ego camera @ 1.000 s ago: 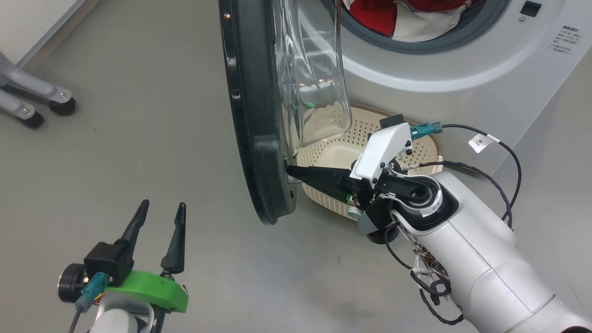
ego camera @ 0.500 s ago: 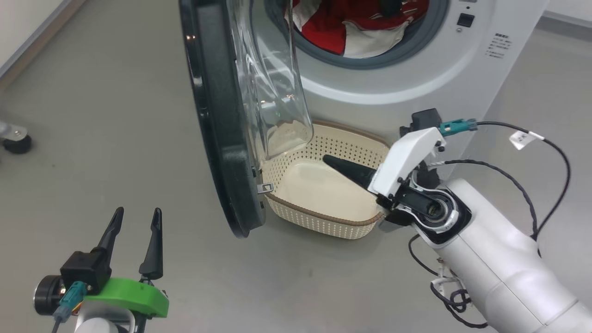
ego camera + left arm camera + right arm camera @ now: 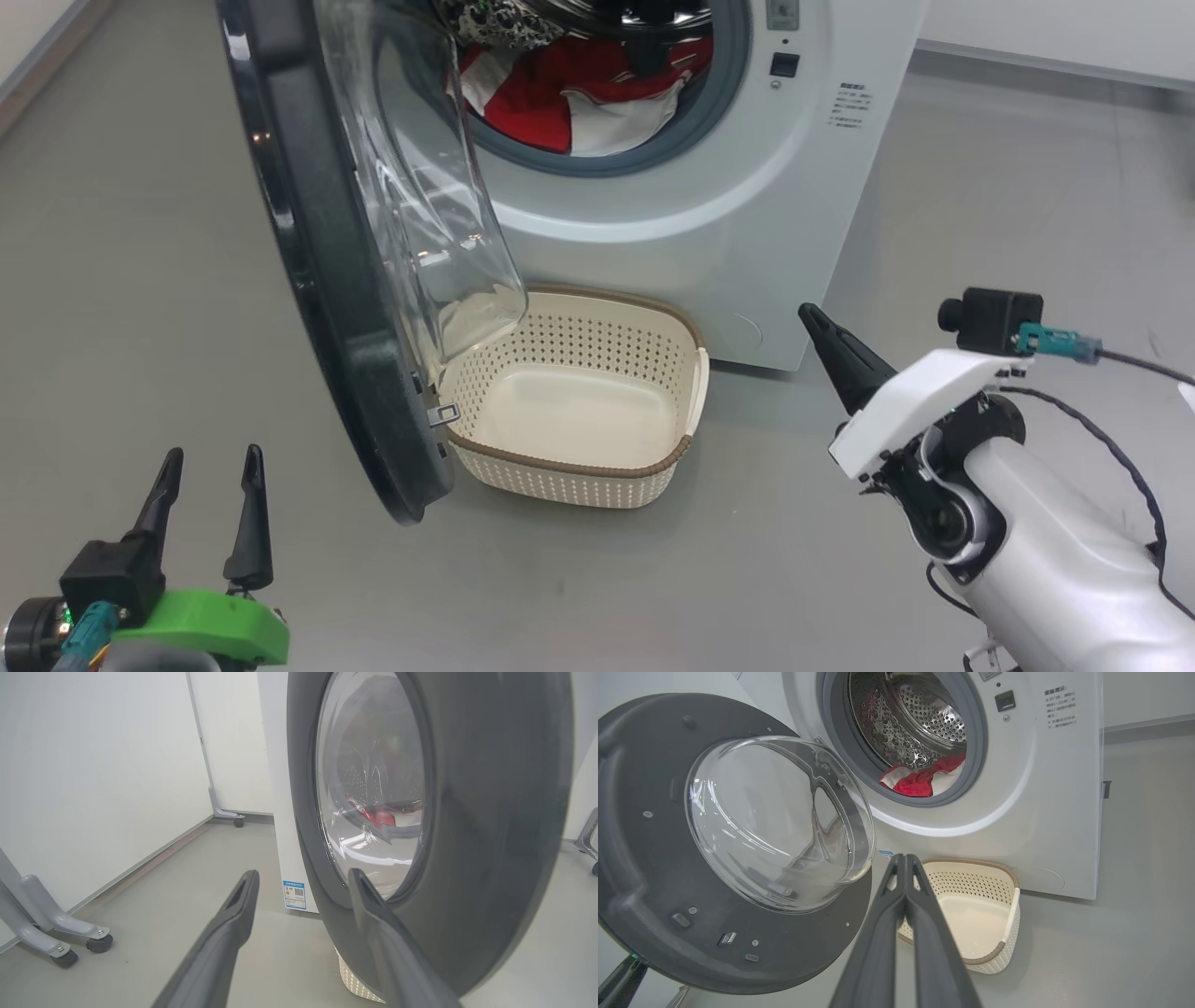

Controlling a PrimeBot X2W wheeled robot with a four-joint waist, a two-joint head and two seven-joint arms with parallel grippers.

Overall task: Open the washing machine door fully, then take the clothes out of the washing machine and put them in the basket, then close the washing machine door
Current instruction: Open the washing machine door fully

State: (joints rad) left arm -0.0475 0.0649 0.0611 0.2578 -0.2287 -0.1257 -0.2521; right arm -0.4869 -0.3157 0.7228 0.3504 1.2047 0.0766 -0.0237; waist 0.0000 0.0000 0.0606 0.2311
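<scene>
- Washing machine door (image 3: 317,233) stands open, swung out to the L of the washing machine (image 3: 747,205), glass bowl facing the basket side.
- Clothes (image 3: 560,93), red + white, lie in the drum, low at the front by the grey gasket.
- Basket (image 3: 560,481) sits on the floor just in front of the machine, under the opening, next to the door's lower edge.
- L claw (image 3: 213,455): fingers apart, gripping nothing, low on the door's outer side, clear of it.
- R claw (image 3: 810,314): fingers pressed together w/ nothing between, in the air R of the basket, touching neither basket nor machine.
</scene>
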